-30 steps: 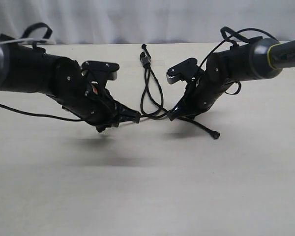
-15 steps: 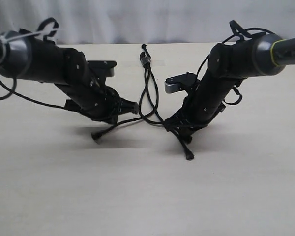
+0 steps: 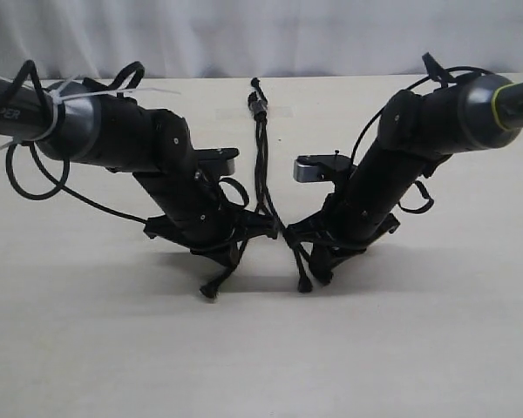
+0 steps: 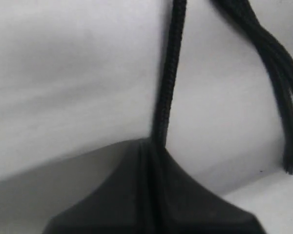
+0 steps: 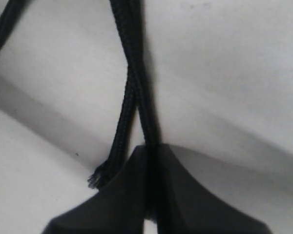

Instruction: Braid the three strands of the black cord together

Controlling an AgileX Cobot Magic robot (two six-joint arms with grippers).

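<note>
The black cord's bound end [image 3: 258, 106] lies at the far middle of the table, and its strands [image 3: 263, 165] run toward the front, close together. My left gripper [image 3: 265, 228] [image 4: 154, 146] is shut on one strand [image 4: 167, 83], whose knobbed tip [image 3: 209, 292] hangs below it. My right gripper [image 3: 294, 235] [image 5: 150, 148] is shut on another strand [image 5: 142, 105], with its tip [image 3: 303, 285] near the table. The two grippers almost touch. A third strand [image 5: 121, 131] crosses the held one and ends frayed [image 5: 94, 179] beside the right fingers.
The pale table [image 3: 261, 357] stretches in front of both arms. A white curtain [image 3: 244, 35] hangs behind the far edge. Glossy arm cables [image 3: 22, 174] loop beside the left arm and over the right arm [image 3: 436, 70].
Both wrists have turned and swung inward and forward, so the grippers now meet at the middle. The strands are drawn together, and the loose tips moved from the sides to hang in front.
</note>
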